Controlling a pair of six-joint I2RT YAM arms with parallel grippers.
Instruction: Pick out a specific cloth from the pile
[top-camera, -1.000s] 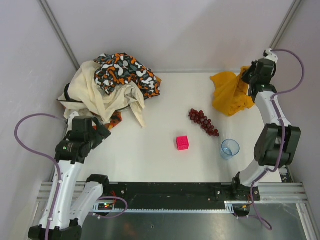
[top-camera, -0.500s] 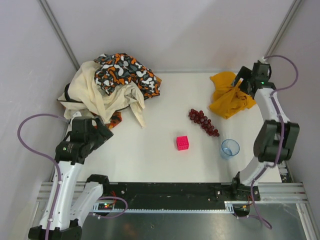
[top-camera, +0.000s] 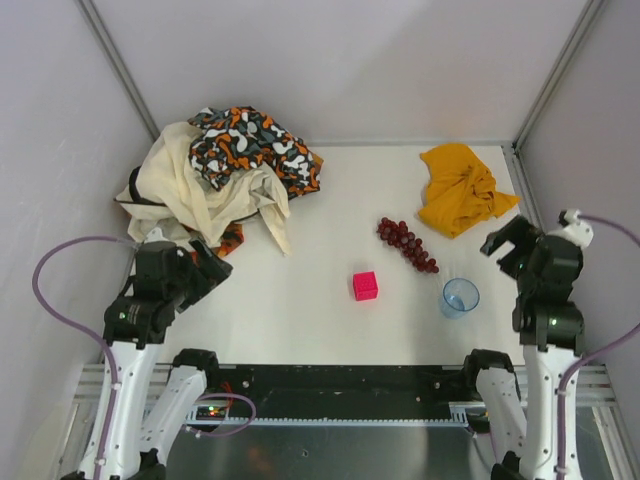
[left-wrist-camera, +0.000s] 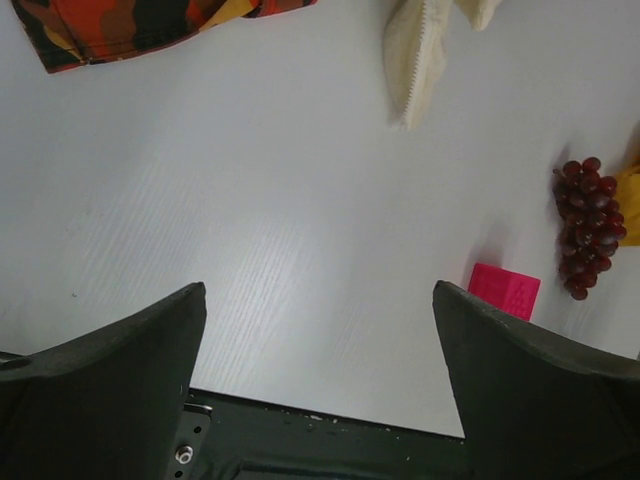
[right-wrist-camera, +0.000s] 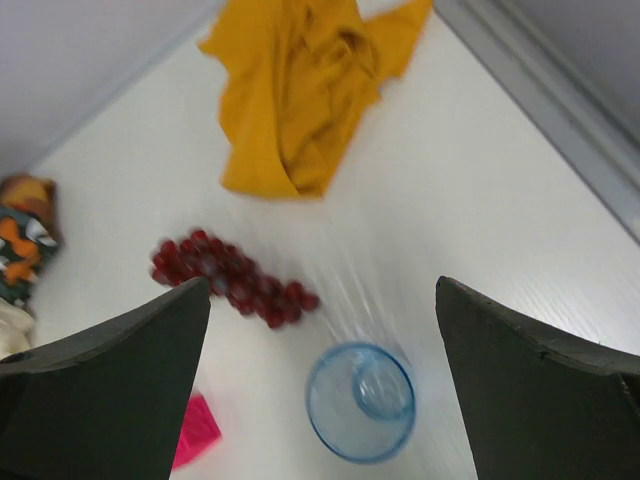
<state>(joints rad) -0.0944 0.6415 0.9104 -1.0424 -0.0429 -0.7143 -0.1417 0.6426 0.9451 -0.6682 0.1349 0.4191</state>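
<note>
The mustard-yellow cloth (top-camera: 460, 190) lies crumpled by itself at the back right of the table, and shows in the right wrist view as the cloth (right-wrist-camera: 295, 110). The pile (top-camera: 220, 175) of cream, black and camouflage fabric sits at the back left. My right gripper (top-camera: 507, 238) hangs open and empty near the right edge, well in front of the cloth; in its wrist view the right gripper (right-wrist-camera: 322, 285) holds nothing. My left gripper (top-camera: 208, 258) stands open and empty just in front of the pile; the left gripper (left-wrist-camera: 320, 290) shows only bare table between its fingers.
A bunch of dark red grapes (top-camera: 407, 245) lies mid-table right. A pink cube (top-camera: 365, 286) sits near the centre. A clear blue cup (top-camera: 460, 297) stands just left of my right gripper. A metal rail (top-camera: 515, 165) borders the right side.
My right gripper has opened and let go of the yellow cloth, then pulled back towards the near right. The cloth has settled crumpled on the table. The left arm has drawn back slightly.
</note>
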